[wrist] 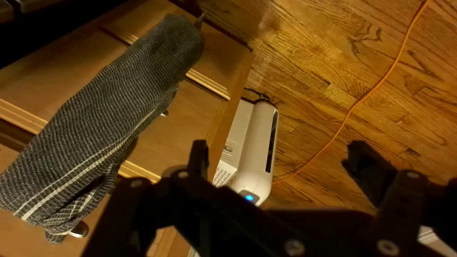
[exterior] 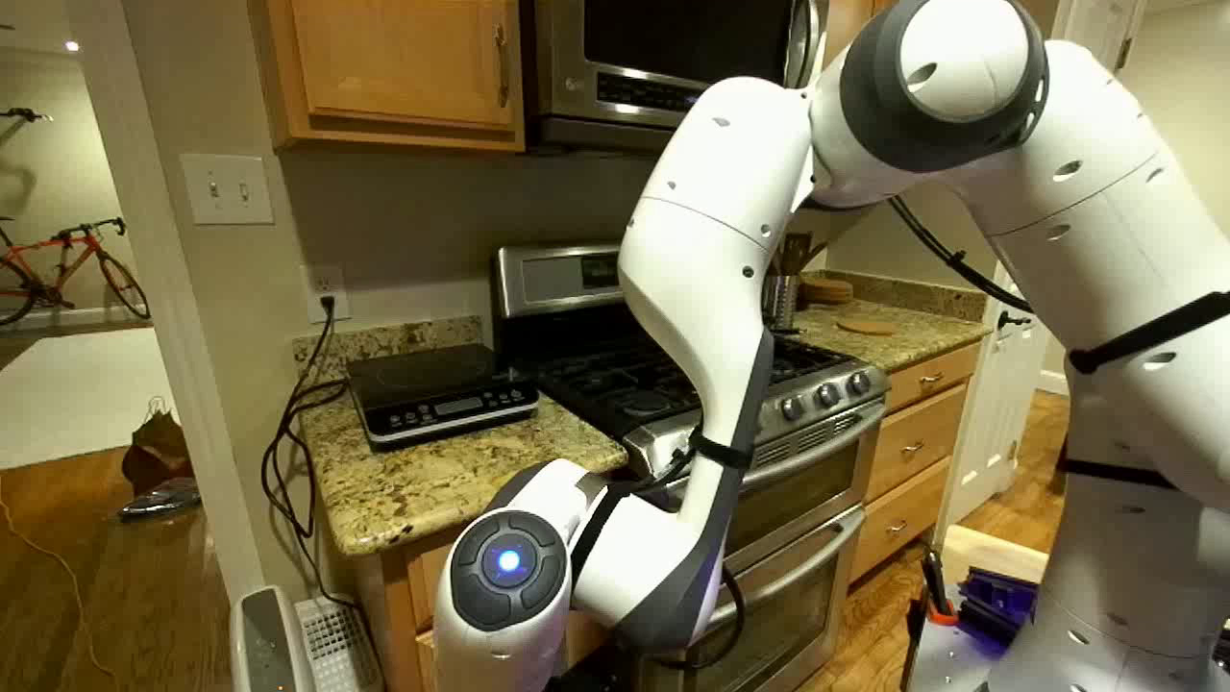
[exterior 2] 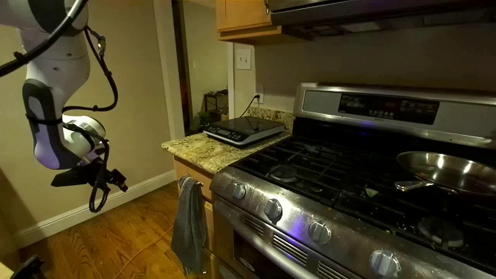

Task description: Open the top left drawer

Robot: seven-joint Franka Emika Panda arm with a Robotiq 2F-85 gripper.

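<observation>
The top left drawer is closed, its oak front just under the granite counter, left of the stove. A grey towel hangs from its handle and covers part of the front. The wrist view looks at the cabinet turned nearly upside down, so this drawer front lies at lower left, with the towel running up from its silver handle. My gripper stands open, nothing between its fingers. In an exterior view the gripper hangs in the air, out to the left of the drawer and apart from it.
A white heater-like unit with a blue light stands on the floor beside the cabinet. An orange cord crosses the wooden floor. The stove adjoins the cabinet. A black cooktop sits on the counter, whose edge overhangs the drawer.
</observation>
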